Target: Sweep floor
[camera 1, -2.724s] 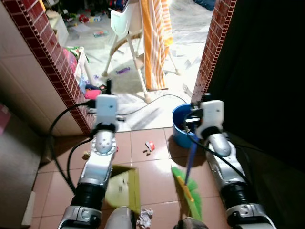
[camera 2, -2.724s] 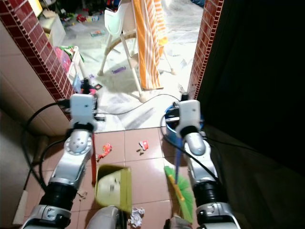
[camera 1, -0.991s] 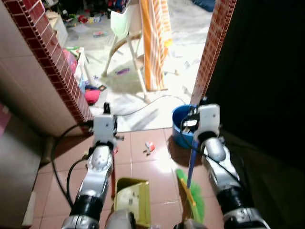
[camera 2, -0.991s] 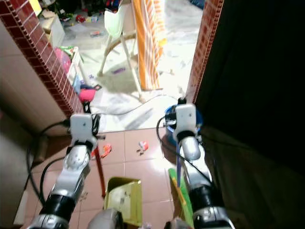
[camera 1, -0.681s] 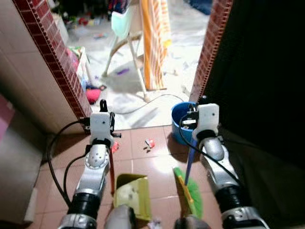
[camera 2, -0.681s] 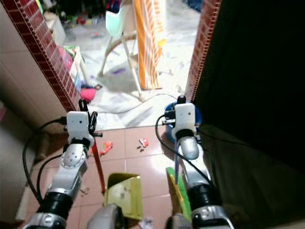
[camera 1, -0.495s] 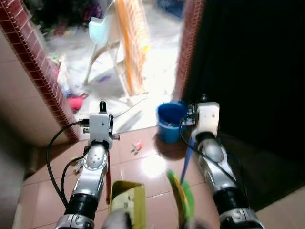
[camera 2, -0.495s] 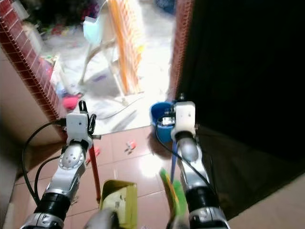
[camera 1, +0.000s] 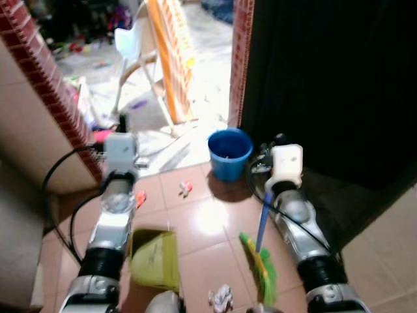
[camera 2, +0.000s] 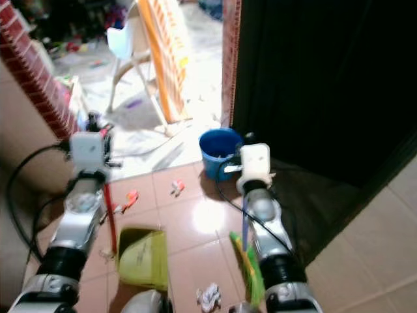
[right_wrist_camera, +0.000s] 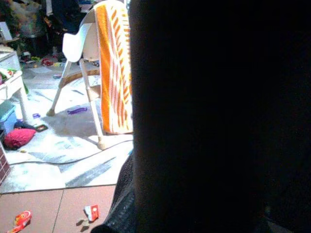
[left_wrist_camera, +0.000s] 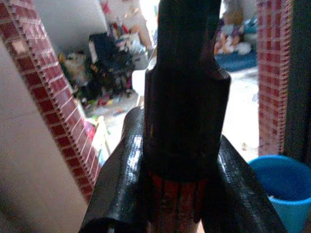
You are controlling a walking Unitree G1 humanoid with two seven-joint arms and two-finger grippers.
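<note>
1. Two tools ready: left gripper [left_wrist_camera: 182,194] clamps the red-handled yellow-green plastic dustpan [camera 1: 154,261], now at seven o'clock.
2. Crumpled white paper scrap [camera 1: 221,297] has reappeared at six o'clock.
3. Right gripper holds the green-bristled broom by its blue handle [camera 1: 260,251], ready to sweep.

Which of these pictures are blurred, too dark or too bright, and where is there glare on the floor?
Both eye views are softly blurred; a white glare spot lies on the floor tiles near the blue bucket, and the room beyond is overexposed. The right wrist view is mostly blocked by a dark shape close up. In the left wrist view the near handle is dark and out of focus.
</note>
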